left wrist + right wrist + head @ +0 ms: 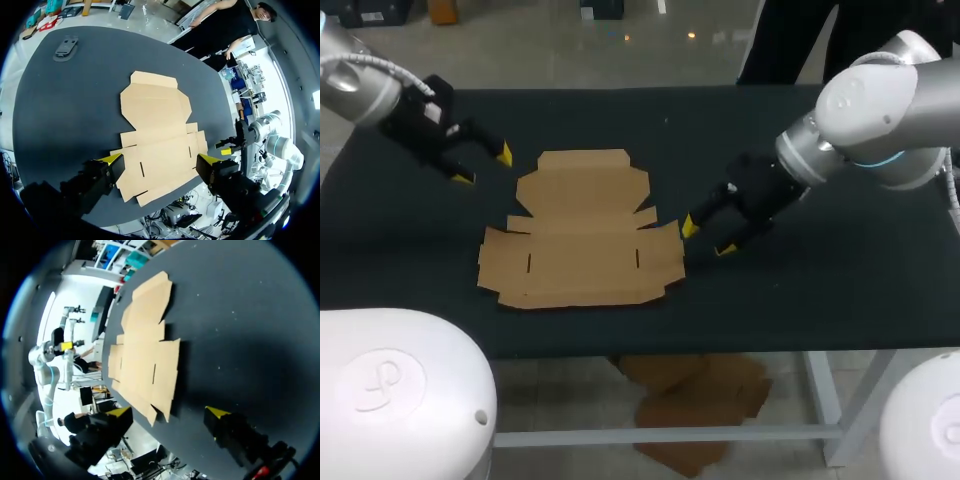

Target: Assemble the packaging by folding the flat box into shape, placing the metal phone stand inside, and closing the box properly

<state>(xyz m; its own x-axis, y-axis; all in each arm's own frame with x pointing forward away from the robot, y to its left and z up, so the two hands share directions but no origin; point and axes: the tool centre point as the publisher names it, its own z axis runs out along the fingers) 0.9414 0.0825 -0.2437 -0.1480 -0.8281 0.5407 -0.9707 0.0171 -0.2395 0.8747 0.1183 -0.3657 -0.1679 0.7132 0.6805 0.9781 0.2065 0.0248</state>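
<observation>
A flat, unfolded brown cardboard box [582,230] lies in the middle of the black table [820,300]. My left gripper [483,166] hovers open off the box's far left corner, touching nothing. At the box's right edge my right gripper [708,238] is open too, just clear of the side flap. In the left wrist view the box [157,135] lies ahead of the open left gripper [160,160]. A dark grey flat object [66,47], possibly the phone stand, rests near the table's far end. The right wrist view has the box [145,355] ahead of the open right gripper [169,413].
Bare black tabletop [410,250] surrounds the box on all sides. My right arm [270,137] shows past the box in the left wrist view.
</observation>
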